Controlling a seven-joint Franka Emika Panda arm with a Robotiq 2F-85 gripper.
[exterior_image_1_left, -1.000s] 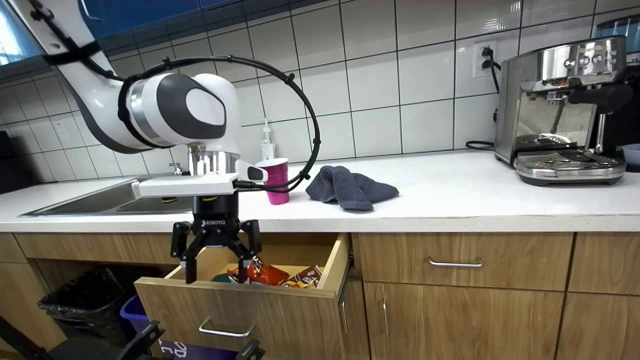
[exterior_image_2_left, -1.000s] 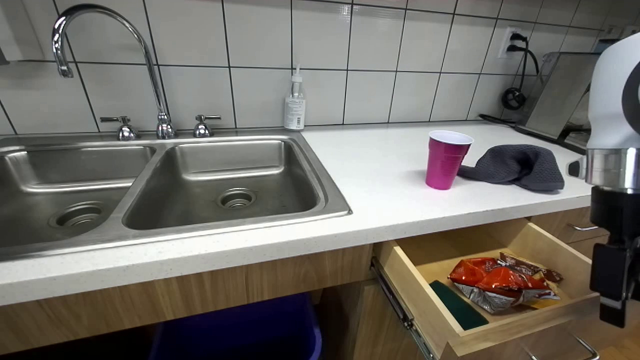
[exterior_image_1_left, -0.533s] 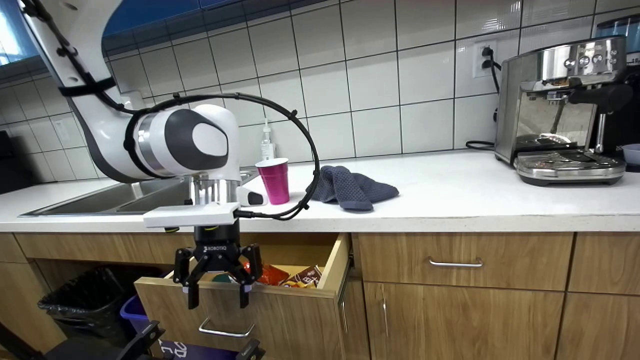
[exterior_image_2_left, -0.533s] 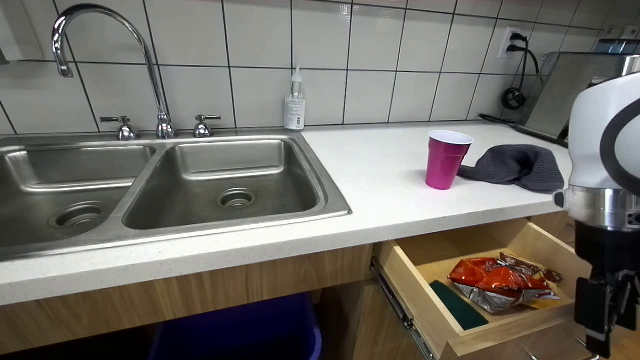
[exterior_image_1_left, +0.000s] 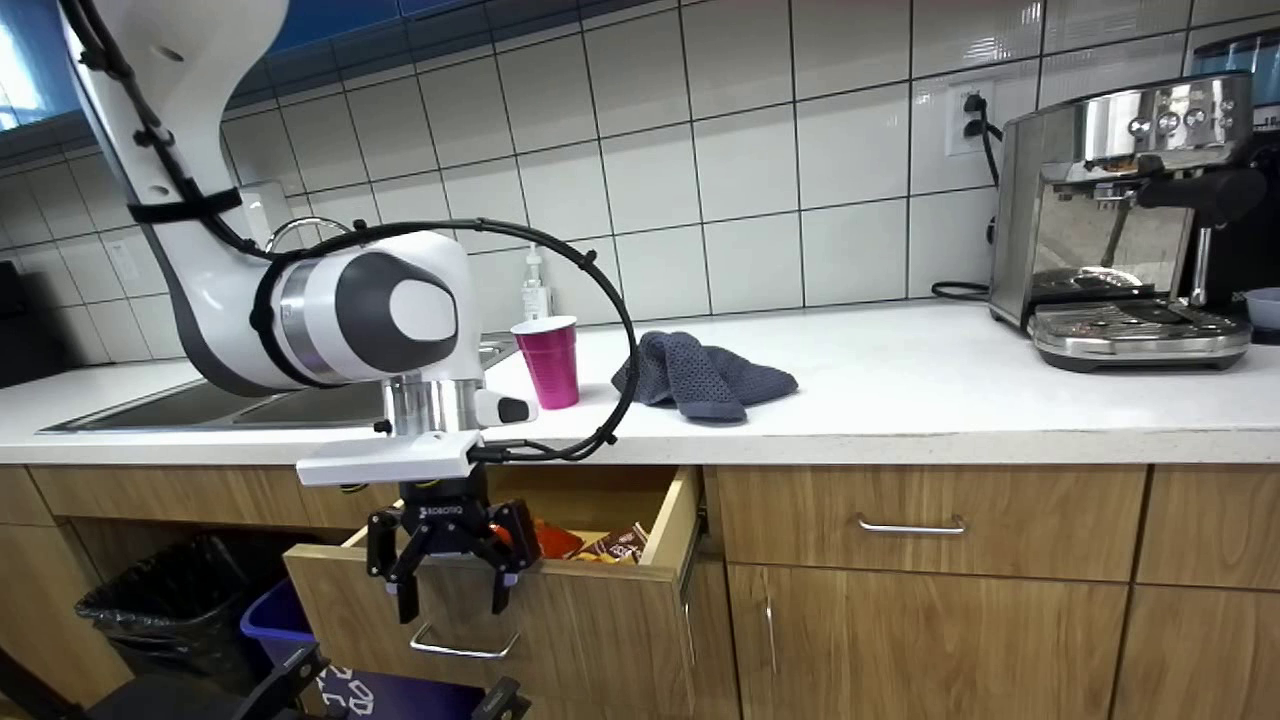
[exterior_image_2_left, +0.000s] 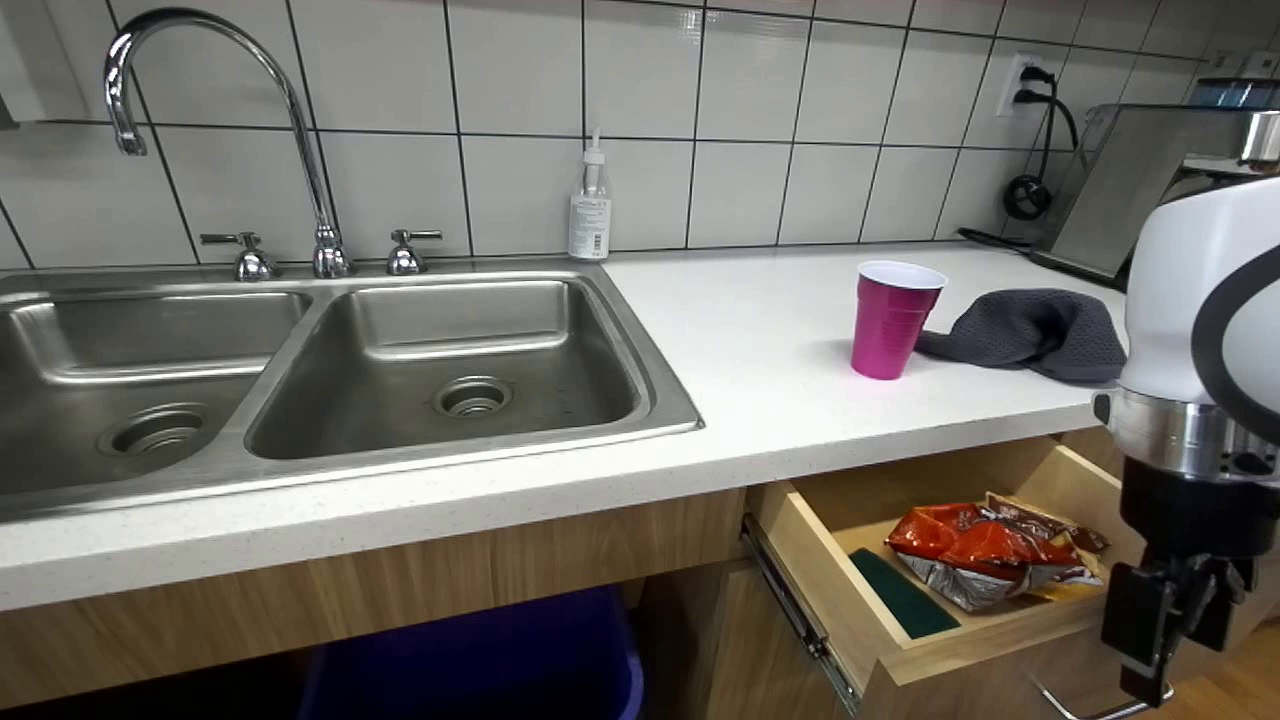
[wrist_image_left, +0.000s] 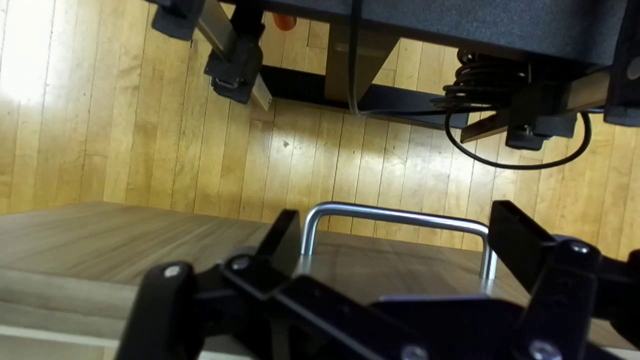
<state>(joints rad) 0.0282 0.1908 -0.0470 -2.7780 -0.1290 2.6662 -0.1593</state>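
My gripper (exterior_image_1_left: 455, 608) hangs pointing down at the front of a pulled-out wooden drawer (exterior_image_1_left: 600, 625), its jaws wide apart with nothing held. In the wrist view the drawer's metal handle (wrist_image_left: 395, 215) appears between the two fingers (wrist_image_left: 520, 240); whether they touch it cannot be told. An exterior view puts the fingertips just above the handle (exterior_image_1_left: 465, 653). The gripper seems to be against the drawer front, though contact is hidden. Inside the drawer (exterior_image_2_left: 1000, 645) lie a red snack bag (exterior_image_2_left: 985, 550), a brown one (exterior_image_2_left: 1045, 525) and a dark green piece (exterior_image_2_left: 900, 595).
On the white counter stand a pink cup (exterior_image_2_left: 893, 325), a grey cloth (exterior_image_1_left: 700, 375) and an espresso machine (exterior_image_1_left: 1110, 220). A steel sink (exterior_image_2_left: 655, 400) adjoins. Below are a black-bagged bin (exterior_image_1_left: 165, 600) and a purple bin (exterior_image_1_left: 268, 625). The robot's dark stand (wrist_image_left: 450, 20) faces the drawer.
My gripper has come down in front of the drawer and then moved toward the cabinet. The drawer has slid slightly inward, carrying its bags. The jaws stay wide.
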